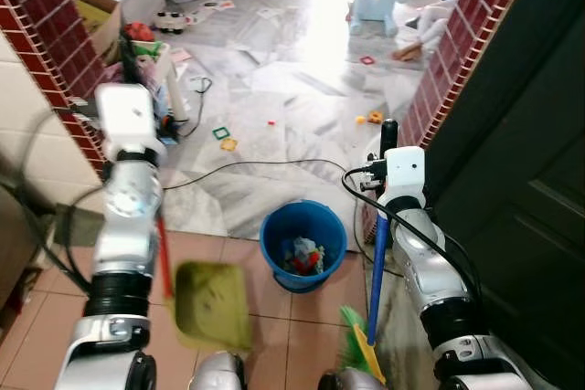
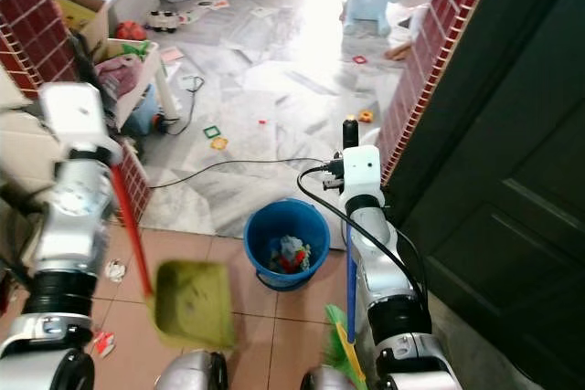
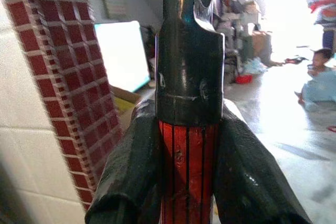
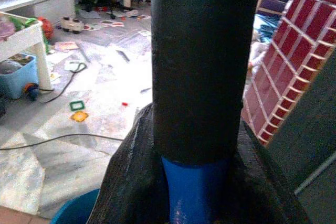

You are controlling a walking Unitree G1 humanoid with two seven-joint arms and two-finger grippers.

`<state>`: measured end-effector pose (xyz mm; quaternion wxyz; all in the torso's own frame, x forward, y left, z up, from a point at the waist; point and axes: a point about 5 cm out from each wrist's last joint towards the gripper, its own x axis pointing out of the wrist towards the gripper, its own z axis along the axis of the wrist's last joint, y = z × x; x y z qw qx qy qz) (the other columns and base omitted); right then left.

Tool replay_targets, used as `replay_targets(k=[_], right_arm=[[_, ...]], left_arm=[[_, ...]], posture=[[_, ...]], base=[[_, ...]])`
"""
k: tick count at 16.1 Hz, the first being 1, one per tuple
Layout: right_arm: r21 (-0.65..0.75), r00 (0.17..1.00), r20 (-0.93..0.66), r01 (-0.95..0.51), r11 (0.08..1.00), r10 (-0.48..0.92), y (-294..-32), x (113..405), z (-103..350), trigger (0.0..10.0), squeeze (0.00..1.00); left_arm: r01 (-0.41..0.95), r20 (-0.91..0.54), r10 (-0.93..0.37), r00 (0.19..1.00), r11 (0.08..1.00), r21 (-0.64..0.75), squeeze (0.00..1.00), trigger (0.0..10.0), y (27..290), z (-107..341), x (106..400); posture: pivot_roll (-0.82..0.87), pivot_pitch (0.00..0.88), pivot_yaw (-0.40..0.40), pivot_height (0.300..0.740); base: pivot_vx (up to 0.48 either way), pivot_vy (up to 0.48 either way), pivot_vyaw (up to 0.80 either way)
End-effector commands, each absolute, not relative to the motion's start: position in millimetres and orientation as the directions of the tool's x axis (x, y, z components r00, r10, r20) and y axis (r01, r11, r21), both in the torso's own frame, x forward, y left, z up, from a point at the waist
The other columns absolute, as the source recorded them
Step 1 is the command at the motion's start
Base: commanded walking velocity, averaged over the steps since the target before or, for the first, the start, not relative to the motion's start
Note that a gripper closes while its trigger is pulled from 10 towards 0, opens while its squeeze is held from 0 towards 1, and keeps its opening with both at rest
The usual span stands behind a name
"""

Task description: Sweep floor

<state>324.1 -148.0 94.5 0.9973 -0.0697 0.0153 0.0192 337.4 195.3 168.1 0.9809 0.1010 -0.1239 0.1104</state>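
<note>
My left gripper [image 3: 189,182] is clamped on the red handle [image 2: 131,230] of a green dustpan [image 2: 192,303], which hangs just above the terracotta tile floor [image 2: 274,340] in front of me. My right gripper [image 4: 197,182] is clamped on the blue stick of a broom [image 1: 376,271]; its green bristles [image 1: 352,344] rest on the tiles. Between the two stands a blue bucket [image 1: 303,244] holding scraps. Bits of litter [image 2: 114,269] lie on the tiles by my left arm. Beyond, a black cable [image 1: 247,168] crosses a marble floor [image 1: 292,89] strewn with toys.
</note>
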Motion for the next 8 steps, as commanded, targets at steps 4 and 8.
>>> replay_targets(k=[4,8], right_arm=[[-0.13,1.0,0.008,-0.002,0.992,0.003,-157,322,105,10.0,0.0],[-0.129,1.0,0.008,-0.001,0.992,0.002,-158,321,105,10.0,0.0]], left_arm=[[-0.207,0.356,0.128,0.925,0.959,0.193,0.0,10.0,164,173,352],[-0.08,0.309,0.031,0.951,0.986,0.146,0.0,10.0,124,159,357]], posture=[[-0.1,0.036,0.014,0.74],[-0.1,0.039,0.015,0.74]], base=[[0.0,0.0,0.0],[0.0,0.0,0.0]])
